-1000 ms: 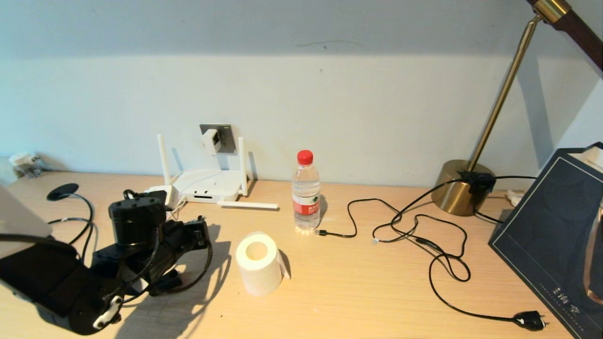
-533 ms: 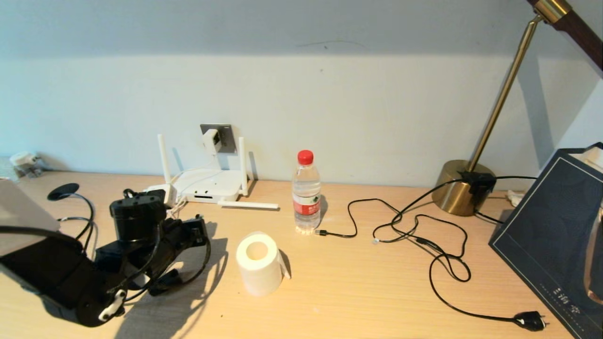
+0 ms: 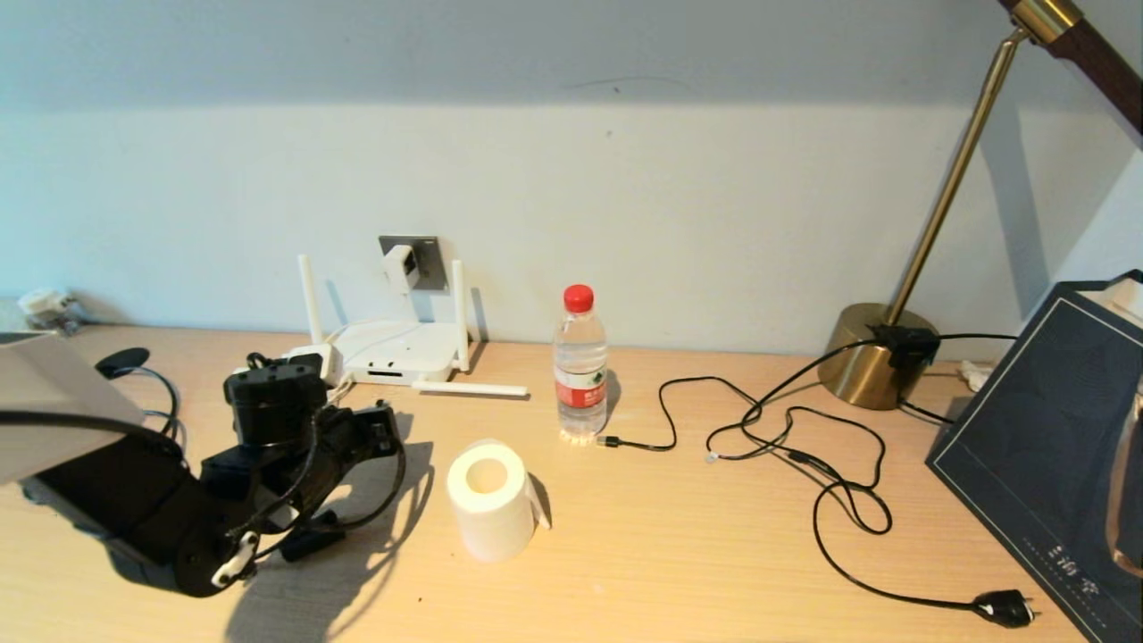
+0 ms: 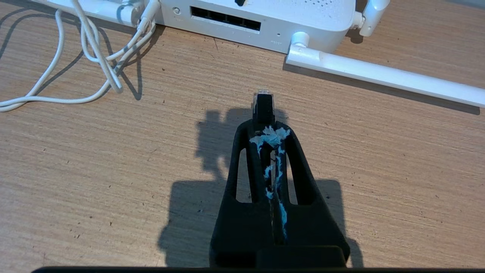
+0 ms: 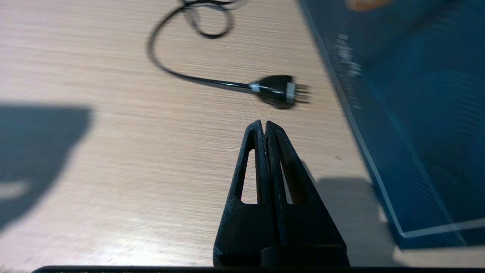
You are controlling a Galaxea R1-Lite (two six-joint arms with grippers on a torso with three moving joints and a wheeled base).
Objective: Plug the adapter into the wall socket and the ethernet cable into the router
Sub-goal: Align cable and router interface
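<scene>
Where the pale wall meets it, the holdings run as follows:

- Bench (image 3: 679, 554): light wood, carrying all below.
- Dark blue box (image 3: 1054, 446): at the right edge, tilted.
- Brass lamp (image 3: 880, 353): round base on the bench near the wall, right of centre.
- Router (image 3: 397, 350): flat white box against the wall, two antennas upright, one lying flat on the bench; dark ports face the left arm.
- White paper roll (image 3: 489, 500): standing on end, near the middle.
- Water bottle (image 3: 580, 366): red cap, upright, right of the router.
- Wall socket (image 3: 420, 259): dark grey plate above the router.
- Adapter (image 3: 400, 266): white cube seated on the socket.
- Thin black cord (image 3: 839, 500): looped across the right half, two-pin plug at the front.
- Left claw (image 4: 264, 115): low over the bench before the router, pinching the plug end of the ethernet cable (image 4: 263, 104), which points at the ports, apart from them.
- Right claw (image 5: 264, 127): pressed together, holding nothing, just short of the two-pin plug.
</scene>
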